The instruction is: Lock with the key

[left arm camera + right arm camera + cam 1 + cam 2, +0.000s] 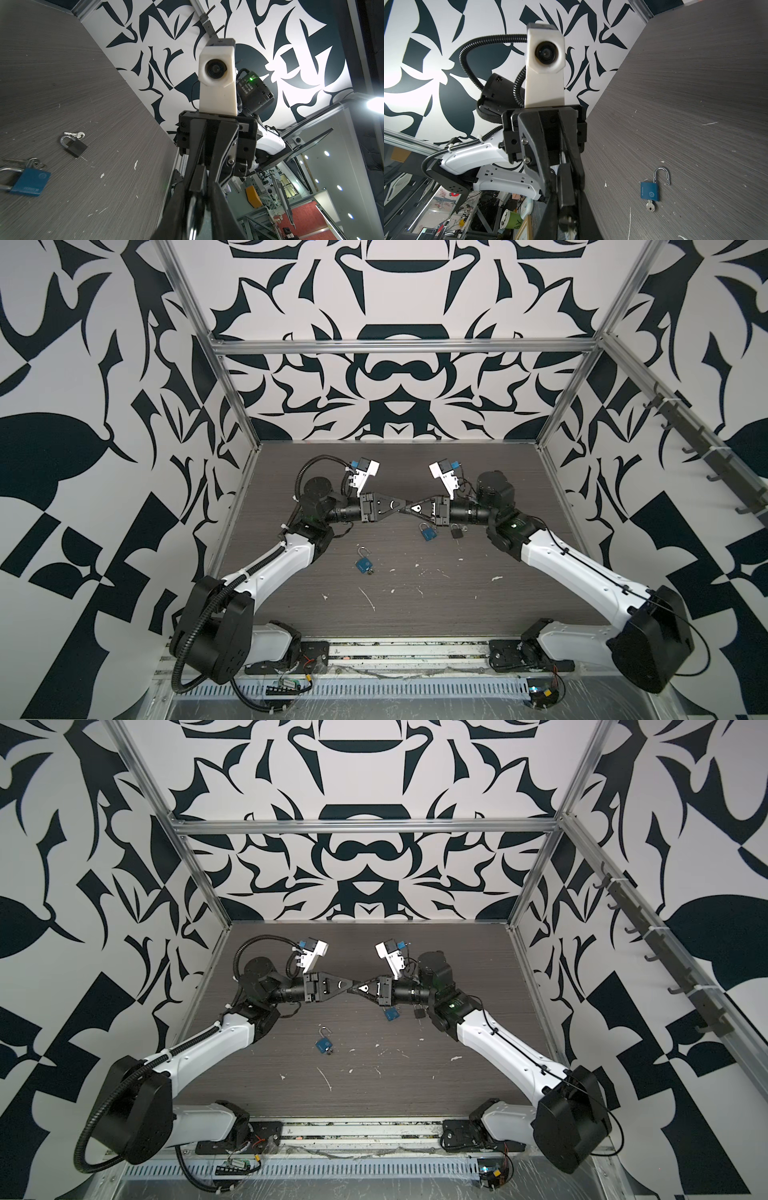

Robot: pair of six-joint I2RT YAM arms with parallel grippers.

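Holding a black block (pixel 197 178) tip to tip, beyond the open lock (pixel 363 563).
Pinches the block in the right gripper (pixel 411 509), jaws almost together on it. Sets the left gripper (pixel 401 511) nose to nose with the right, fingers narrowed about a shiny metal bit at the block's end; too blurred to tell whether clamped or just short of it. Has the open lock flat on the table (pixel 457 605), blue, shackle swung out, key (pixel 371 571) in its base. Shows a closed blue lock (pixel 428 534) and a black lock (pixel 456 533) to the right of and beyond the open lock, loose keys (pixel 75 134) just beside the black lock's shackle.
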